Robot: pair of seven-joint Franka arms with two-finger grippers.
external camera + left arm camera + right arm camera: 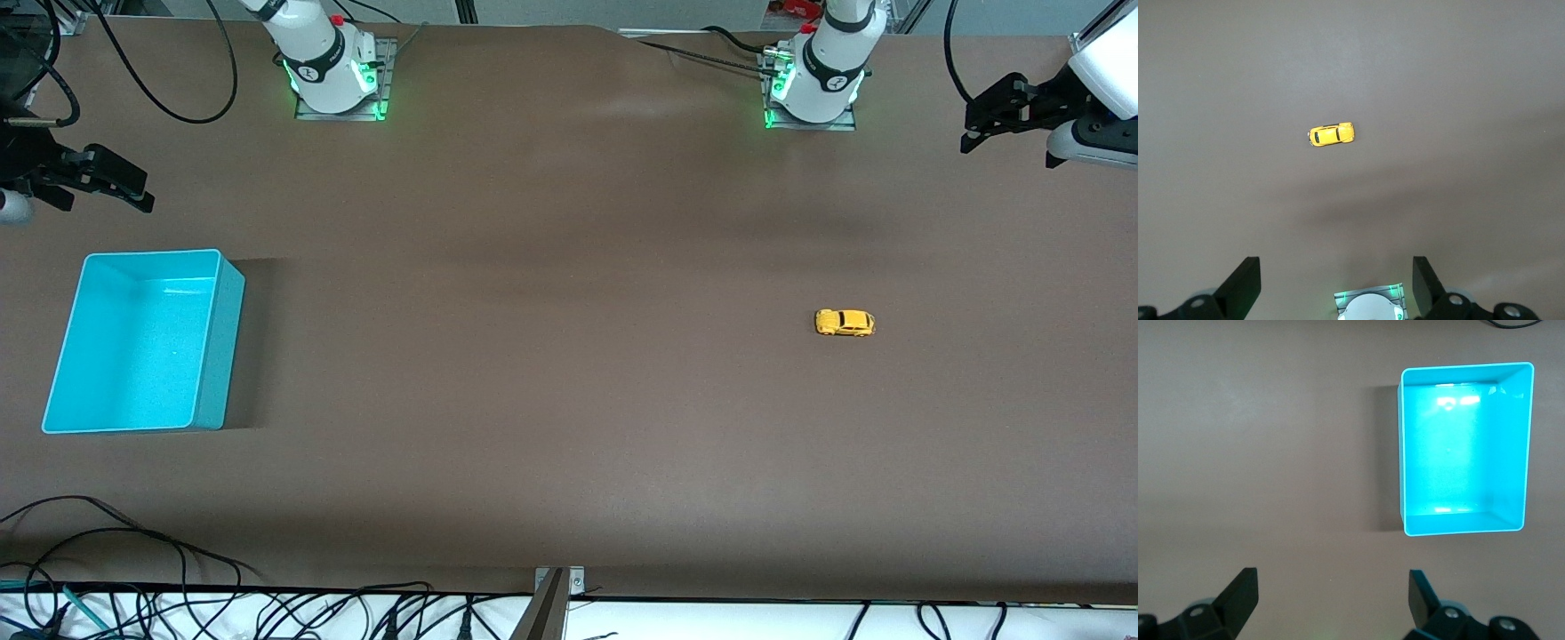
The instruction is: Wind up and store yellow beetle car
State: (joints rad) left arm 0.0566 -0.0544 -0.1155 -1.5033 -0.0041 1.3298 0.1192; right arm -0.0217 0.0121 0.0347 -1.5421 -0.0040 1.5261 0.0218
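Note:
The yellow beetle car [845, 322] stands on its wheels on the brown table, toward the left arm's end; in the left wrist view the car [1331, 135] lies alone on bare table. My left gripper [969, 130] hangs open high over the table's edge at that end, well away from the car, and nothing sits between its fingers [1336, 275]. At the right arm's end my right gripper [140, 192] also hangs open in the air with nothing in it [1333, 588], and the turquoise bin shows below it in its wrist view.
The open turquoise bin [222, 347], seen too in the right wrist view [1465, 530], stands empty at the right arm's end. The two arm bases [333, 71] [811, 84] sit along the table's back edge. Cables [133, 569] trail along the edge nearest the front camera.

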